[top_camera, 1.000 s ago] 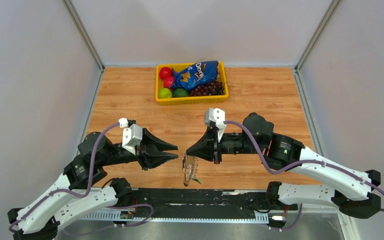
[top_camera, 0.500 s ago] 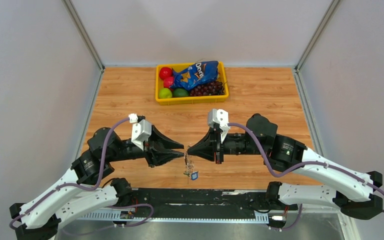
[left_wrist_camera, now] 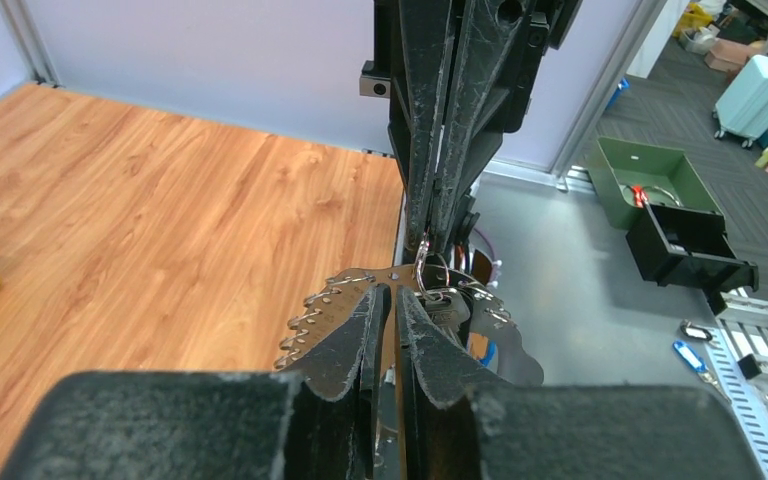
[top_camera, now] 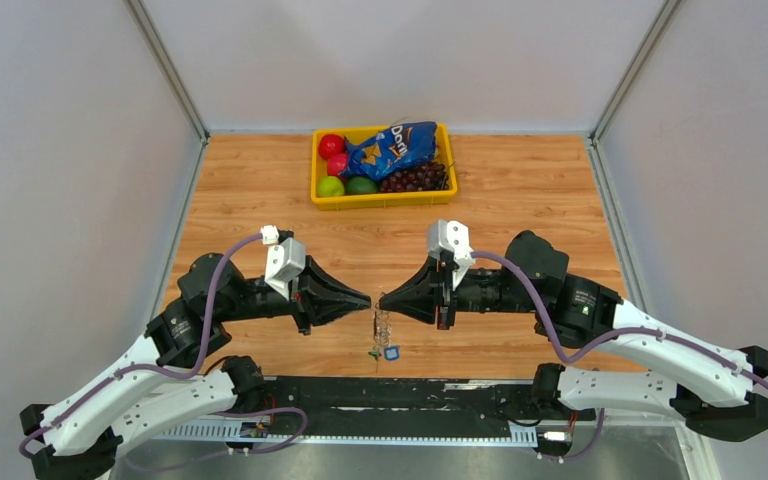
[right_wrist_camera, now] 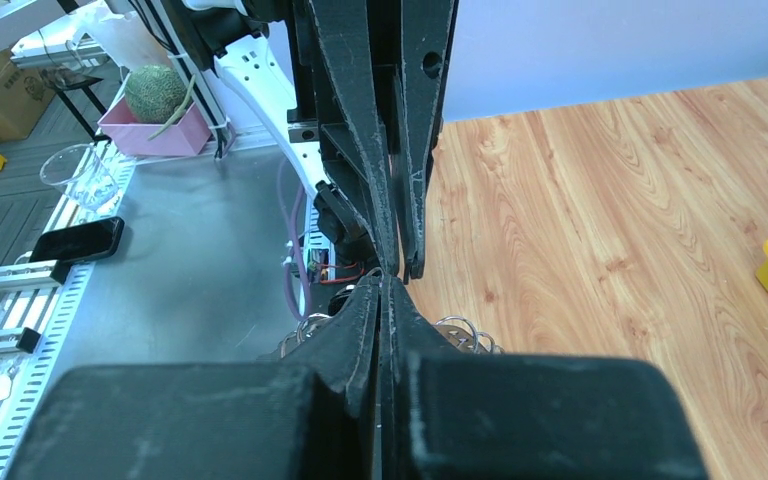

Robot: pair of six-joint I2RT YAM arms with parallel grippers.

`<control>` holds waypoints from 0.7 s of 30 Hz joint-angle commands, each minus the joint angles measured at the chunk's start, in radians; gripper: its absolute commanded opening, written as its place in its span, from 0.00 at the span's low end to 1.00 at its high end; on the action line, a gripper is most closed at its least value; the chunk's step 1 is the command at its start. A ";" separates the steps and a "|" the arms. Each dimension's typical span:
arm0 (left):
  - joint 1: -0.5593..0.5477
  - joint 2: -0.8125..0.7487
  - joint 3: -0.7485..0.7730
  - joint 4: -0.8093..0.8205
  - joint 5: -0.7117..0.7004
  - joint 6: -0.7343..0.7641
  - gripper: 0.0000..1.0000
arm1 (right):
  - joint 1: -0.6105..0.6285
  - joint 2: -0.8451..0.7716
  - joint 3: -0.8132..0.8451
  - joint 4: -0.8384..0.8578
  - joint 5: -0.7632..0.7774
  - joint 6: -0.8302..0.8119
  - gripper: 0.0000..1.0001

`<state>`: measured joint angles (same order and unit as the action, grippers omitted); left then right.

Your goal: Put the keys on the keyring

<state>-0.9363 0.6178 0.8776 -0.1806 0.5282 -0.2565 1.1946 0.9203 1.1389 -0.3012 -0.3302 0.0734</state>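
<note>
**Closed in, tip to tip**

Edged inward over the last second, left claw (top_camera: 364, 298), from slightly apart to tip against tip with right claw (top_camera: 385, 300), and narrowed from a partial gape to a thin slit. Drawn back slightly to the right, right claw and its load. Meeting point above the near part of the wooden worktop (top_camera: 260, 190), well short of the yellow tray (top_camera: 385, 200) at the far side. One flat metal plate with a scalloped edge, strung with small rings, showing to either side of the left claw's fingers (left_wrist_camera: 350, 350) and, by the look of the left wrist view, pinched between them. Keyring (left_wrist_camera: 430, 268) visible only as thin silvery wire loops, caught in the tips of the fully shut right claw. Hanging in the air below both tips, the rest of the bunch, a mere glint in the top view, with a small blue tag (top_camera: 391, 352) lowest.
</note>
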 commanded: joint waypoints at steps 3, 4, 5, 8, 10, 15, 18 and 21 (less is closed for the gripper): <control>0.000 0.003 -0.006 0.050 0.022 -0.011 0.19 | 0.014 -0.018 0.008 0.092 0.021 -0.021 0.00; 0.000 0.002 -0.005 0.050 0.022 -0.012 0.21 | 0.016 -0.019 0.006 0.092 0.028 -0.023 0.00; -0.001 0.000 -0.005 0.050 0.020 -0.013 0.22 | 0.017 -0.018 0.006 0.092 0.031 -0.026 0.00; -0.001 -0.011 0.000 0.041 0.008 -0.013 0.35 | 0.020 -0.020 0.002 0.091 0.035 -0.031 0.00; -0.002 -0.024 0.003 0.029 -0.007 -0.009 0.39 | 0.022 -0.021 -0.001 0.091 0.033 -0.032 0.00; 0.000 -0.048 0.008 0.020 -0.021 -0.003 0.45 | 0.026 -0.016 0.001 0.090 0.022 -0.036 0.00; -0.001 -0.049 0.010 0.018 -0.019 -0.005 0.46 | 0.029 -0.012 0.004 0.090 0.023 -0.036 0.00; -0.001 -0.046 0.009 0.023 -0.015 -0.008 0.46 | 0.032 -0.009 0.009 0.091 0.029 -0.037 0.00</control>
<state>-0.9363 0.5701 0.8776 -0.1757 0.5140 -0.2634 1.2171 0.9199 1.1282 -0.2863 -0.3115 0.0498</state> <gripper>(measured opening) 0.459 0.006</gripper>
